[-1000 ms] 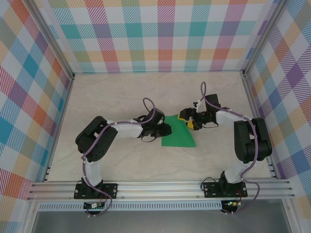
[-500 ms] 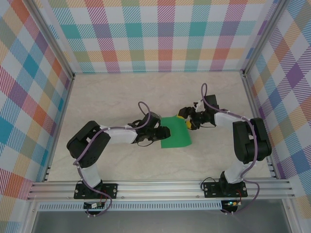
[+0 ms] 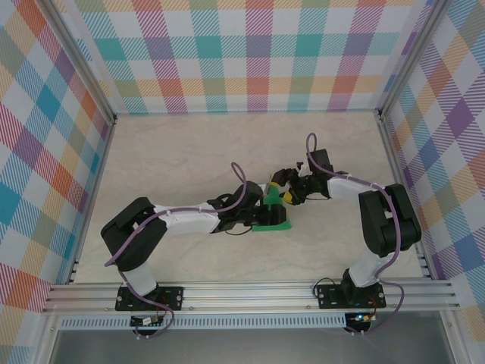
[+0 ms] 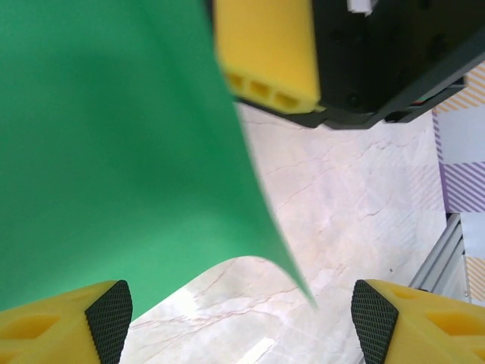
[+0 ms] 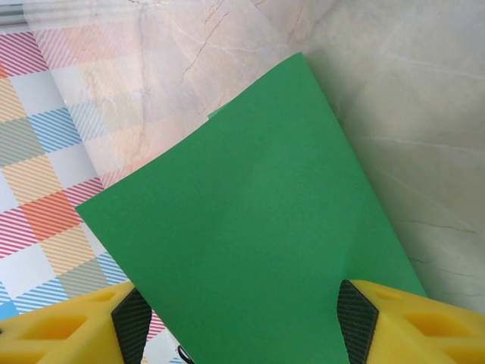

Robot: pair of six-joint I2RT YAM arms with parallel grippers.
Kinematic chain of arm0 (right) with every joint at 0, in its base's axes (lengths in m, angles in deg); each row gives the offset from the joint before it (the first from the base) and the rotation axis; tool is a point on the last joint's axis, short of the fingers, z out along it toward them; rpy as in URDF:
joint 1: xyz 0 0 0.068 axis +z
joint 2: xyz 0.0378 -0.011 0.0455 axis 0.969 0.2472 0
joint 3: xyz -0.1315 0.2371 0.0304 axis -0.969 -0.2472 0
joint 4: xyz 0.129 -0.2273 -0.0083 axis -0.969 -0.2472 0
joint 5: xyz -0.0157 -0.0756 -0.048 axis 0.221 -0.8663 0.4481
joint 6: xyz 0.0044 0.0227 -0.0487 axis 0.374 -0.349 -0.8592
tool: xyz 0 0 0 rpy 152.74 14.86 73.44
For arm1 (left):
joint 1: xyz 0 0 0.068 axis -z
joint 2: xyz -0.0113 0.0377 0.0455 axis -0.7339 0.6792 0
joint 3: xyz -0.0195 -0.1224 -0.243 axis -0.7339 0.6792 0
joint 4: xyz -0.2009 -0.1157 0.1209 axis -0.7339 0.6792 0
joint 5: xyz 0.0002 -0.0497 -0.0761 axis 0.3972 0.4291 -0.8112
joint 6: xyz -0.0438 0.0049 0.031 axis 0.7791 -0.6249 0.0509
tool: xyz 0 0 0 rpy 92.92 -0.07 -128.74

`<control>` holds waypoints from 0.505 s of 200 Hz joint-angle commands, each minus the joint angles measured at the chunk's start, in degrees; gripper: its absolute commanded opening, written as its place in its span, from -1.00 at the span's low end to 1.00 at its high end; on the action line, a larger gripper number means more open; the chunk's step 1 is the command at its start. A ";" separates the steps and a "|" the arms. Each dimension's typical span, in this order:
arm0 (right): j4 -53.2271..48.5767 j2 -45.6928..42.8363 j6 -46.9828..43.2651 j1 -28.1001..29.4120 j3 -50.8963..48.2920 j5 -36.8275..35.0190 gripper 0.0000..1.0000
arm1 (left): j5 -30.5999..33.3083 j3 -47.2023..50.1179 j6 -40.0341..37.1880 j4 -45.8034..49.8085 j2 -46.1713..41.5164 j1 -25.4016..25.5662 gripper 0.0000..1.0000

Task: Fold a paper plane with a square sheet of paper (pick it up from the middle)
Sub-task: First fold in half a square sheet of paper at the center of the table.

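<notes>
Currently the left gripper (image 3: 258, 208) stands with jaws wide apart, clamping nothing; the sheet of paper (image 4: 114, 152) overlaps one of its fingertips. The green sheet sits near the middle of the table (image 3: 189, 152), apparently buckled upward between both grippers. The right gripper (image 5: 239, 326) is likewise released, with the sheet lying loose between its fingers.

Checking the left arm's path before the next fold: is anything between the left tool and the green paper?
Nothing visible does. The square sheet of paper curls up directly ahead of the open left tool, above the table.
</notes>
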 commanded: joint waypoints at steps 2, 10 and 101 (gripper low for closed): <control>0.56 0.08 1.00 0.32 0.63 -0.66 0.37 | 1.31 -3.23 -0.27 -0.10 2.22 1.05 0.59; 0.50 0.01 0.95 0.32 0.73 -0.79 0.37 | 0.87 -3.42 0.16 -1.16 2.77 1.24 0.60; 0.22 0.32 0.30 0.44 0.98 -0.12 0.36 | 5.67 -6.96 1.47 2.71 7.08 2.14 -0.25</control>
